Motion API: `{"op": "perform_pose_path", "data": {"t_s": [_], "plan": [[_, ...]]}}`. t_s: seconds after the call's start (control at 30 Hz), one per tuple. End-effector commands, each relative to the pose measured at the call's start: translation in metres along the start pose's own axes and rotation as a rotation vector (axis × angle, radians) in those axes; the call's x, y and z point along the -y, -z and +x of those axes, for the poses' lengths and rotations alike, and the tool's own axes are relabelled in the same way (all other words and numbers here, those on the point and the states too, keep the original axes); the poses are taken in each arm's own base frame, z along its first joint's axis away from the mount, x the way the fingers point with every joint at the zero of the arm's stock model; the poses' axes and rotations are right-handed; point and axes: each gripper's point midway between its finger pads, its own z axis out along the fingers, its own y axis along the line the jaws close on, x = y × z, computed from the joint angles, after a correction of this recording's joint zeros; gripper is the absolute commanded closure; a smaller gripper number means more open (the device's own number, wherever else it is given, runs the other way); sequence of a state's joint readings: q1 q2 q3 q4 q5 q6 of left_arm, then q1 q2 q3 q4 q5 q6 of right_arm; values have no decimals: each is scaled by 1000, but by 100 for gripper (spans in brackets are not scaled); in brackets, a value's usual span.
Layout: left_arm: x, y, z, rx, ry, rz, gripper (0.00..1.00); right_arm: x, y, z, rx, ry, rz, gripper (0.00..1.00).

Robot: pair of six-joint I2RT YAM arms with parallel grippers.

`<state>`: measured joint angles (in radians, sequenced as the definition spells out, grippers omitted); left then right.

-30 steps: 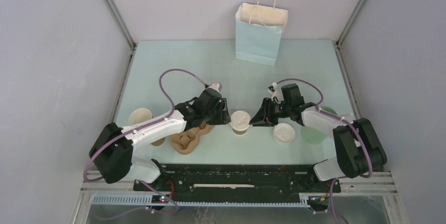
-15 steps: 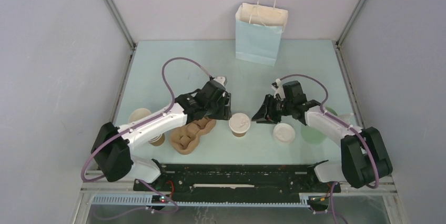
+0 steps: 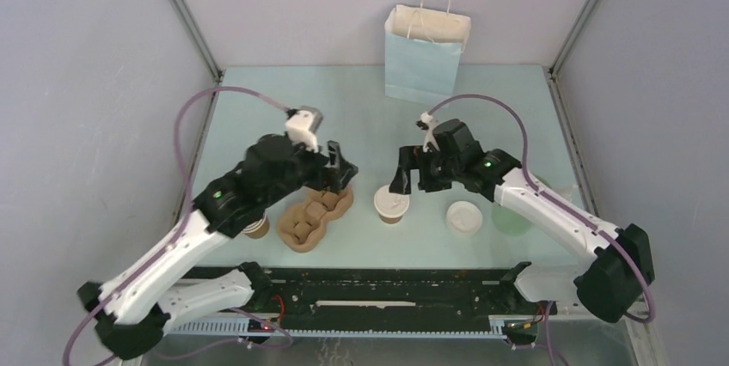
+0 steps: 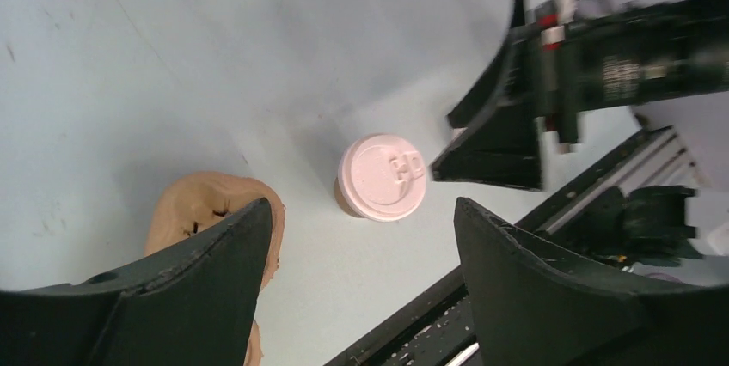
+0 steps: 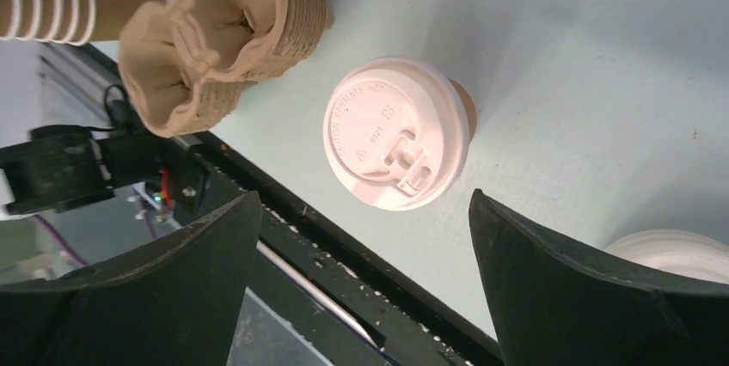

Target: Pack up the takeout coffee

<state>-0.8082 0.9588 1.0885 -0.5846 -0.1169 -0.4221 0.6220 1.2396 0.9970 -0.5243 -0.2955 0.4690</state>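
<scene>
Hidden or cropped: nested cup stack, mostly under the left arm, and cut by the top edge in the right wrist view; green cup, partly behind the right arm; loose lid, cut by the right edge; takeout coffee, lid lettering unreadable, brown wall mostly beneath the lid.

I'm working a lab booth: bare grey panels, aluminium posts, mounting rail at the near edge of the table.

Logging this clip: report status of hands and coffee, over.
Left hand open, right hand open, both empty. Lidded coffee cup upright on table beside carrier, not in it. Nothing between cup and carrier.
</scene>
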Motion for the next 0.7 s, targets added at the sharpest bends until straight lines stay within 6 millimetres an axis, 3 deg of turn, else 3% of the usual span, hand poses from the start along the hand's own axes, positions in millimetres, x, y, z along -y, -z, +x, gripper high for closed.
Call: {"op": "perform_pose_path", "data": {"t_s": [0.0, 0.13, 0.27, 0.37, 0.67], "plan": [[5, 54, -39, 179, -70, 69, 15, 10, -6, -5, -11, 136, 215, 0], [4, 86, -34, 206, -69, 107, 13, 3, -18, -6, -61, 242, 339, 0], [3, 103, -20, 187, -45, 135, 12, -6, -37, 1, -132, 288, 416, 2], [1, 116, -13, 180, -33, 150, 12, -9, -40, 9, -164, 301, 475, 3], [-10, 135, -2, 187, -42, 130, 10, -17, -48, 23, -208, 261, 441, 4]]}}
